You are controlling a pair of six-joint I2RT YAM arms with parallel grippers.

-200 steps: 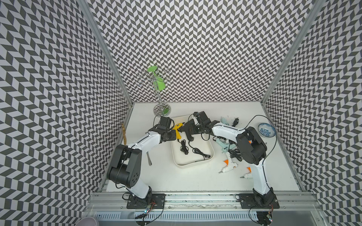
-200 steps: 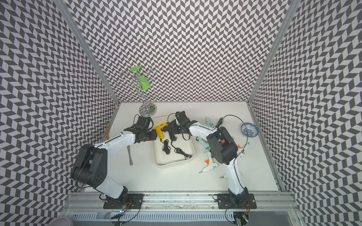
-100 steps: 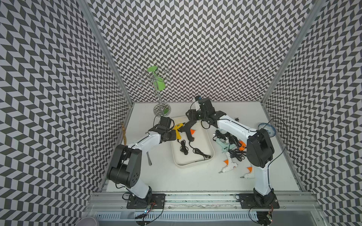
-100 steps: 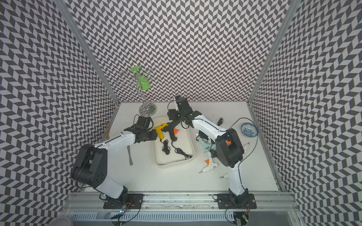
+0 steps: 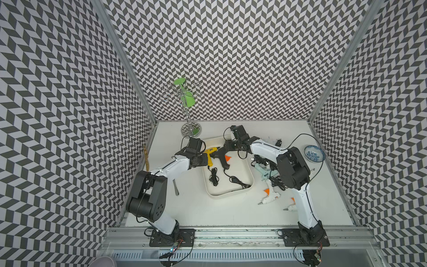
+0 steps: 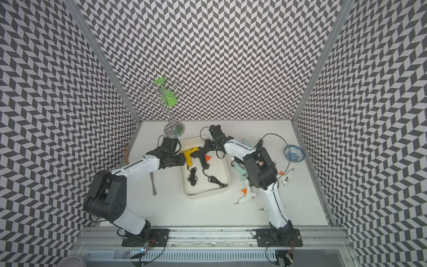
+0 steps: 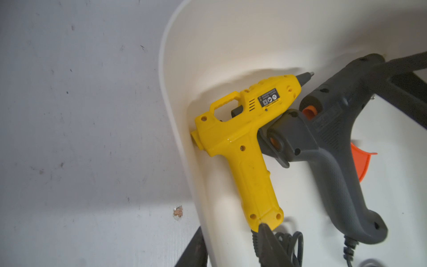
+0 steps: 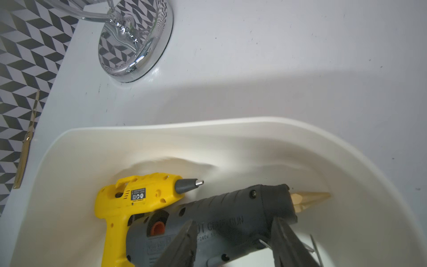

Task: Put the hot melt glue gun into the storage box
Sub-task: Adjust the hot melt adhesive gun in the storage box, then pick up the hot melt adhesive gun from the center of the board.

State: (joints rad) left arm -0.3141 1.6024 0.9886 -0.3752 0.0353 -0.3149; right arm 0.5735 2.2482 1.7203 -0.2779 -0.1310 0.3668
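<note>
While the dark grey glue gun (image 5: 221, 157) lies against the yellow glue gun (image 5: 209, 155) in the storage box's (image 5: 231, 194) far-left corner, its near half holding only cords (image 5: 213, 176), the left gripper (image 7: 231, 227) straddles the left wall, grip unclear; the right gripper (image 8: 233, 222) hangs open over the grey gun's left-right barrel, nozzle right, handle near.

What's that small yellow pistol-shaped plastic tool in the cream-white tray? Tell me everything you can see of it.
It is a yellow hard-plastic hot melt glue gun with a dark grey, metal-tipped cone nozzle, a black label and a bundled black cord at the handle's butt. It lies on its side in a corner of the cream-white storage box, back end against the wall. A dark grey glue gun lies against it between barrel and handle. One finger of the left gripper shows beside the butt.
</note>
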